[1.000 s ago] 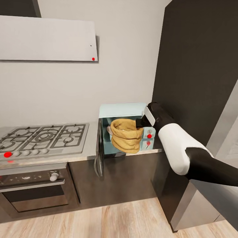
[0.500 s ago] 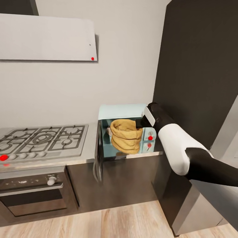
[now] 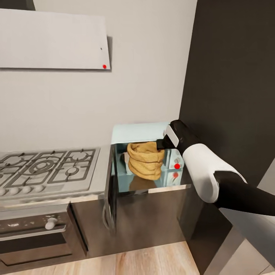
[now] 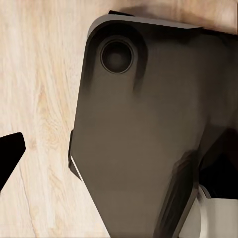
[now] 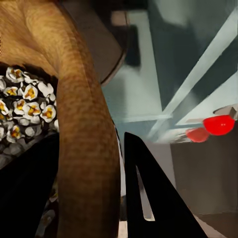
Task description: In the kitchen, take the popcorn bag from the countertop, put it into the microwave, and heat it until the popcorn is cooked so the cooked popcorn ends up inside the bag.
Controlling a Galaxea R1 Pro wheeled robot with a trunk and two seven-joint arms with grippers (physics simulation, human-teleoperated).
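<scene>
The pale mint-blue microwave [image 3: 138, 132] stands on the glossy countertop [image 3: 168, 187], its door [image 3: 110, 183] swung open to the left. The tan burlap popcorn bag [image 3: 145, 162] hangs upright in the microwave's opening. My right gripper [image 3: 162, 144] is shut on the bag's rolled rim at its right side. In the right wrist view the rim [image 5: 87, 139] passes between the dark fingers [image 5: 148, 198], with white popcorn [image 5: 25, 106] inside the sack and red knobs [image 5: 218, 124] beyond. Whether the bag rests on the cavity floor I cannot tell. One black left fingertip [image 4: 7, 153] shows over wood floor.
A steel gas hob [image 3: 46, 168] lies left of the microwave, with a built-in oven [image 3: 34, 229] under it and a range hood [image 3: 53, 40] above. A tall dark cabinet [image 3: 229, 95] rises close on the right. My dark base [image 4: 144, 124] covers the wooden floor [image 4: 39, 74].
The camera has shifted, sliding the hob leftward in view. The bag, still held by my right gripper, now sits a little deeper in the microwave's opening.
</scene>
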